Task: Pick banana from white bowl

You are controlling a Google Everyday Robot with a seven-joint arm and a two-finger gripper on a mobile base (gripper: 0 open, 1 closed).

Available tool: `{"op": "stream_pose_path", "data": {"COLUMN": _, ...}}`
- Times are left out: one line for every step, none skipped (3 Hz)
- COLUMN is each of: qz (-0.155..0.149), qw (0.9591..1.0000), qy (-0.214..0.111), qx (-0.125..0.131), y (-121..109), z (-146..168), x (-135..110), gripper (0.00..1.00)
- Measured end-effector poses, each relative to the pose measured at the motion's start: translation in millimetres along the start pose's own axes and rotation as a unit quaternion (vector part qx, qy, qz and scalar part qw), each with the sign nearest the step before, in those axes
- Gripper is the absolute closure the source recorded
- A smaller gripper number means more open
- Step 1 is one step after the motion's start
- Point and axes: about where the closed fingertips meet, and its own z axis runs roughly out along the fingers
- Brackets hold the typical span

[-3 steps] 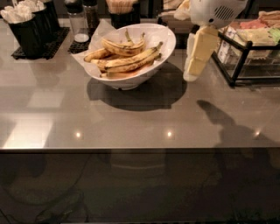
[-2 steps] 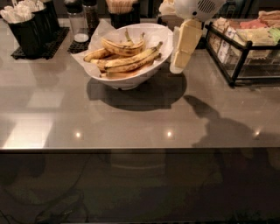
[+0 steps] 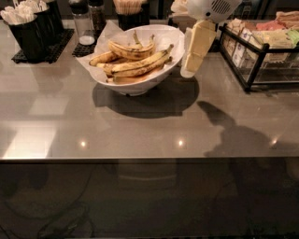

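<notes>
Polished counter; blocky gripper beside white bowl; speckled banana inside.

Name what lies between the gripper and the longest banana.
The white bowl's right rim, in the camera view; the gripper hangs just outside it.

**Arm and gripper: position on inspection**

One arm enters from the top edge, right of centre. Its rounded white wrist housing, vented on the side, sits uppermost. Below it the cream-coloured gripper hangs over the far part of the table, tip slanted down and leftward, just beside the right rim of the white bowl. Contact with the rim cannot be determined.
</notes>
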Motion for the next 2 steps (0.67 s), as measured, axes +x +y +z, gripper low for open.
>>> {"op": "stream_pose_path", "data": {"qz": -0.002, "qw": 0.9998, "qy": -0.021, "qx": -0.007, "y": -40.4, "z": 33.5, "x": -12.0, "gripper": 0.00}}
{"op": "stream_pose_path", "data": {"qz": -0.003, "qw": 0.9997, "qy": -0.024, "qx": -0.004, "y": -44.3, "z": 33.5, "x": -14.3, "gripper": 0.00}}
